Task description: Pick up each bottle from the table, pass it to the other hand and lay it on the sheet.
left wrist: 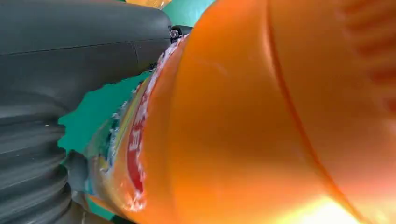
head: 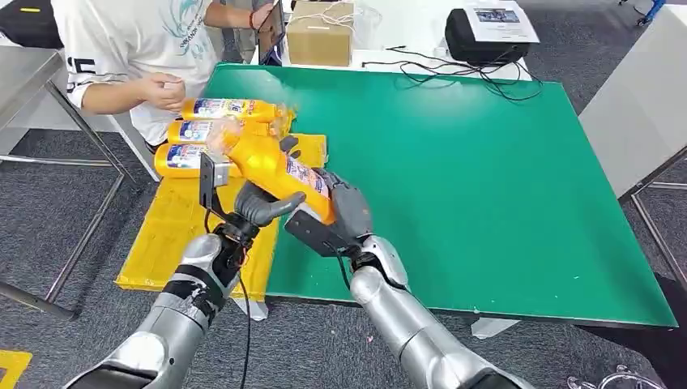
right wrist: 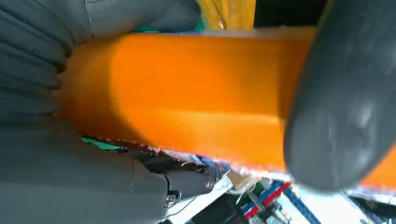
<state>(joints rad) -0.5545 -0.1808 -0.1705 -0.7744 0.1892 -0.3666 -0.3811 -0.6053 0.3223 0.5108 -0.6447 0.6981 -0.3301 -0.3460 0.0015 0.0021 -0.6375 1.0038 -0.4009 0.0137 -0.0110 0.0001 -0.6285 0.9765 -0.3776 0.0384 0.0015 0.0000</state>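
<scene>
- The green tabletop (head: 486, 186) carries the yellow sheet (head: 182, 223) at its left edge, where three orange bottles (head: 212, 134) already lie.
- The orange bottle (head: 279, 170) is in the air over the sheet's edge, gripped by the right hand: the handover step.
- The right hand (head: 340, 215) fingers are closed around it; the left hand (head: 251, 204) is open beside it. Next, the left hand should probably close on it.

Robotics lab or test workspace: green-covered tabletop (head: 486, 186) on grey carpet floor (head: 49, 235), loose black cables (head: 462, 73), cardboard box (head: 321, 32), black device case (head: 486, 32), steel-frame side table (head: 24, 73), person (head: 130, 49) seated alongside.
</scene>
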